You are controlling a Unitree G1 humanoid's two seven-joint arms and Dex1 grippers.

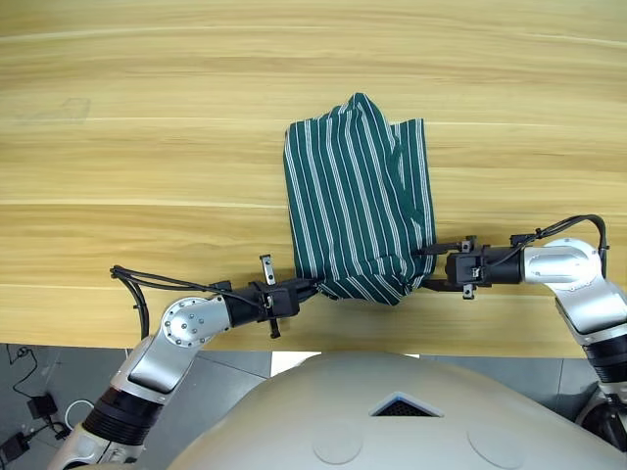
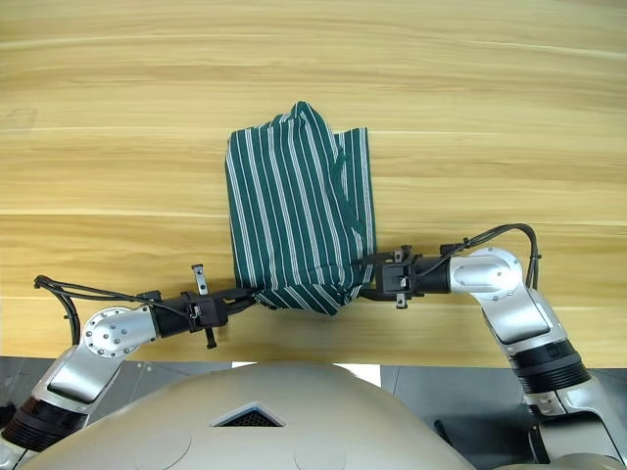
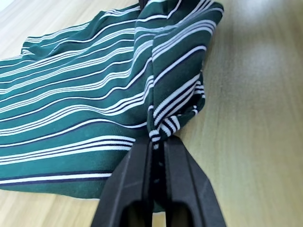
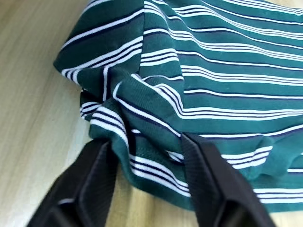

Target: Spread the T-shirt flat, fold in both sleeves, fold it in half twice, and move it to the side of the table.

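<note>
Wooden table (image 1: 147, 147) — green striped T-shirt (image 1: 358, 206) lies folded near its middle, toward the near edge. Left gripper (image 1: 312, 286) is pinched tight on the shirt's near left corner. Right gripper (image 1: 428, 266) is clamped on a bunched fold at the near right corner.

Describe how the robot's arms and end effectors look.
The left arm and right arm are silver-grey with round joint caps and black ribbed cuffs; thin black cables loop alongside. The left end effector and right end effector are black, each with two flat, tapering fingers.
</note>
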